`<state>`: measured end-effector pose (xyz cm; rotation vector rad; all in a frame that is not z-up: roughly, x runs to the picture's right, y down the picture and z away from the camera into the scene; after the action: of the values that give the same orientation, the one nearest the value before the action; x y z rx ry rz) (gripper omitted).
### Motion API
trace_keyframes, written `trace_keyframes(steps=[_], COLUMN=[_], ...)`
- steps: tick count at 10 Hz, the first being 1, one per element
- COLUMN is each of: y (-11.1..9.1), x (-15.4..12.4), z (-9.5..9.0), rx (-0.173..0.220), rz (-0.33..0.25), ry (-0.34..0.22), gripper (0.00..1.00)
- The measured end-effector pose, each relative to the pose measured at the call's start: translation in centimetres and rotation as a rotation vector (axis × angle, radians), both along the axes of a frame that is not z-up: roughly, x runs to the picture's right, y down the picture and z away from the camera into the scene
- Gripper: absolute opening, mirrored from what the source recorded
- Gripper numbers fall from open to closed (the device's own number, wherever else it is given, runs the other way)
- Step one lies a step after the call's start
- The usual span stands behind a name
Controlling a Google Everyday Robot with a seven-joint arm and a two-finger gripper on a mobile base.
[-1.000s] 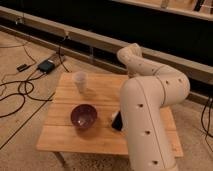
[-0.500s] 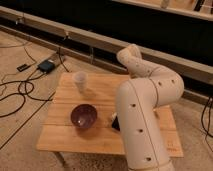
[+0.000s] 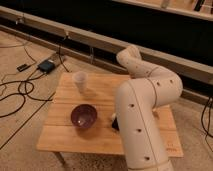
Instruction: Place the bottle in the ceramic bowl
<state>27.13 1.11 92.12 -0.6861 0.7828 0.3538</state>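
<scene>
The bottle (image 3: 80, 81), a small whitish translucent cup-like container, stands upright near the far left corner of the wooden table (image 3: 65, 140). The ceramic bowl (image 3: 83, 116), glossy dark purple, sits nearer to me in the table's left half, about a hand's width from the bottle. It holds nothing. My white arm (image 3: 140, 115) rises from the lower right, bends at an elbow on the right and reaches back over the table's far edge. The gripper is hidden behind the arm and touches neither the bottle nor the bowl.
A flat black device (image 3: 114, 122) lies on the table to the right of the bowl, partly behind my arm. On the floor to the left lie cables and a small black box (image 3: 46, 65). A low ledge (image 3: 100, 42) runs behind the table.
My arm has shifted slightly to the left over the table. The bottle, the bowl and the black device have not moved.
</scene>
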Motion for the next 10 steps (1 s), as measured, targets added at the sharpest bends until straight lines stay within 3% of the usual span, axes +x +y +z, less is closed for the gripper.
trace_keyframes(steps=[3, 10], y=[-0.3, 0.3], x=[1.3, 3.7], z=[2.4, 4.4], rx=[-0.007, 0.009], rz=[-0.109, -0.154], ry=[-0.042, -0.029], gripper=[0.65, 0.65])
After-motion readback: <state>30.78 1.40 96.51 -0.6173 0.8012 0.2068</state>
